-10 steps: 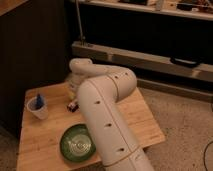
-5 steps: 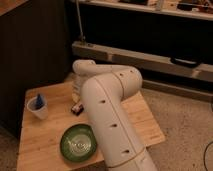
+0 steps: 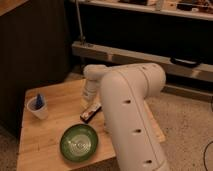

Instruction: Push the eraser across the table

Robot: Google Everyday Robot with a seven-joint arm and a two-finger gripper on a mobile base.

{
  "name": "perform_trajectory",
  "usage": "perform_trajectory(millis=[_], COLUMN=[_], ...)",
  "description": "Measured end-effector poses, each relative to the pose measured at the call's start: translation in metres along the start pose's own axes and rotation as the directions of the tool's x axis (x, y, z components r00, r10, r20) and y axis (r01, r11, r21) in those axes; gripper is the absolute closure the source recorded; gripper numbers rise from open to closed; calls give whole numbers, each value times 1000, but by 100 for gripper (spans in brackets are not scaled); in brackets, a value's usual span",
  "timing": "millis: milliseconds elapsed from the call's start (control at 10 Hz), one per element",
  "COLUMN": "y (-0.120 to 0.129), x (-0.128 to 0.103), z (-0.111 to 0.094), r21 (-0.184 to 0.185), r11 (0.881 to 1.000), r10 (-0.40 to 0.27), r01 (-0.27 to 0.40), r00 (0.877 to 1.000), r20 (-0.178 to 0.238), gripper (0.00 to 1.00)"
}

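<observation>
Eraser (image 3: 90, 114) laid flat on the table (image 3: 54, 94), just beyond the green bowl (image 3: 79, 142), gripper (image 3: 89, 101) held at the eraser's end farthest from the bowl, its state not to be told, white cup (image 3: 38, 110) set beyond the bowl, to its left.

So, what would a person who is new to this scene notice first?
The big white arm fills the middle and right, bending down over the wooden table. Its claw hangs just above the small dark eraser near the table's middle. In front sits a green bowl, and a white cup with something blue in it stands at the left.
</observation>
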Motion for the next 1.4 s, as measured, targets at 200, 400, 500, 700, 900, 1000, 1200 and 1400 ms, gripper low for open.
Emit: perform_trajectory(millis=[200,400,500,700,900,1000,1200,1400], y=[-13,-24,-32,-33,-30,-29,-24,-21], x=[-38,-61,-71,-78,-61,-43,-17,-9], z=[-7,-6,-6,-14,-37,-48,-53,-44], r21=[1,6,15,14,-10,-23,-42,-55], r11=[999,998,997,996,998,999,999,998], r10=[38,64,81,94,59,36,6,-12], r01=[-38,-65,-81,-93,-61,-40,-14,3], r00=[999,998,997,995,990,986,983,986], r20=[7,24,21,-45,-131,-163,-186,-168], gripper=[100,100,100,100,100,100,100,100])
